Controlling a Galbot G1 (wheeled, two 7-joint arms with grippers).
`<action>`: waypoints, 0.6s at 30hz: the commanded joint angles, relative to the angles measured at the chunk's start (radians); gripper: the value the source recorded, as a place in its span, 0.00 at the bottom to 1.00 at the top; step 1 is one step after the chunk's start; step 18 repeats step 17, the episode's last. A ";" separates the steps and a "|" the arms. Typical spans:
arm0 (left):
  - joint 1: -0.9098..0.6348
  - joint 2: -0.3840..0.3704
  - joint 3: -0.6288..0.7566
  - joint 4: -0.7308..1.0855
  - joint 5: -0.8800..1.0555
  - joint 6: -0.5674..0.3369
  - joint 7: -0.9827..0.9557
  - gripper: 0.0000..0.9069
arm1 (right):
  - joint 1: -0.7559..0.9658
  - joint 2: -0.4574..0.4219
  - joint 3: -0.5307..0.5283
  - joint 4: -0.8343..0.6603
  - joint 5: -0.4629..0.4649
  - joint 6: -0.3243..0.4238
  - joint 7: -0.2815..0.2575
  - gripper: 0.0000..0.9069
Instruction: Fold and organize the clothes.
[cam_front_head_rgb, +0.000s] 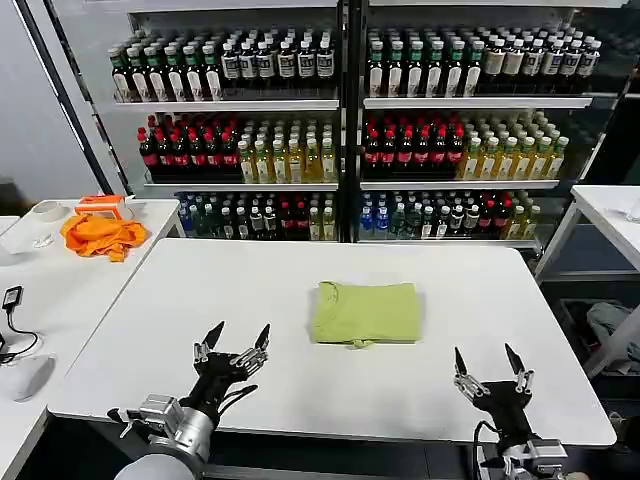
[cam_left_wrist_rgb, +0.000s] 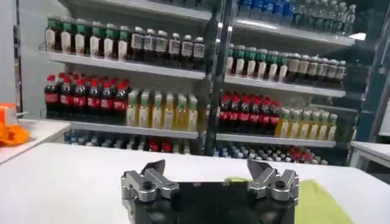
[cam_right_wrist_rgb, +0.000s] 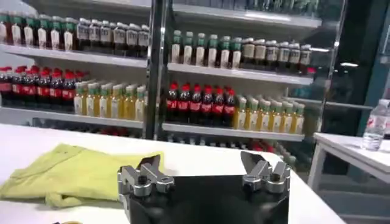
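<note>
Two end effectors hover at the near edge of a white tabletop (cam_front_head_rgb: 180, 300), both with fingers spread wide and nothing between them. On the left, the left end effector (cam_front_head_rgb: 236, 338) sits over the near-left part of the surface, its dark fingertips angled up and away from the robot; the left wrist view shows it (cam_left_wrist_rgb: 209, 170) with its metal-tipped fingers parted and empty. On the right, the right end effector (cam_front_head_rgb: 489, 360) stands near the front-right edge, likewise open and holding nothing, as its own wrist view confirms (cam_right_wrist_rgb: 203, 165).

Between and beyond them, around the middle of the tabletop and well apart from both, lies the light yellow-green T-shirt (cam_front_head_rgb: 366, 312), folded into a compact rectangle, with a small bit of fabric poking out along its near edge. The right wrist view shows the T-shirt (cam_right_wrist_rgb: 73, 173) lying flat with soft creases; a corner of it (cam_left_wrist_rgb: 317, 204) appears in the left wrist view.

A bright orange cloth (cam_front_head_rgb: 102, 235) lies bunched on a separate white table at the far left. Shelves of bottled drinks (cam_front_head_rgb: 300, 150) line the wall behind.
</note>
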 joint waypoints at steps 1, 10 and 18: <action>-0.012 0.008 0.005 0.008 0.001 -0.001 0.003 1.00 | -0.057 0.025 0.024 0.059 -0.029 0.009 0.001 1.00; -0.044 0.020 0.021 0.029 -0.008 -0.005 0.006 1.00 | -0.064 0.033 0.034 0.067 -0.032 0.012 -0.001 1.00; -0.052 0.024 0.027 0.031 -0.006 -0.009 0.011 1.00 | -0.076 0.029 0.047 0.078 -0.035 0.002 0.002 1.00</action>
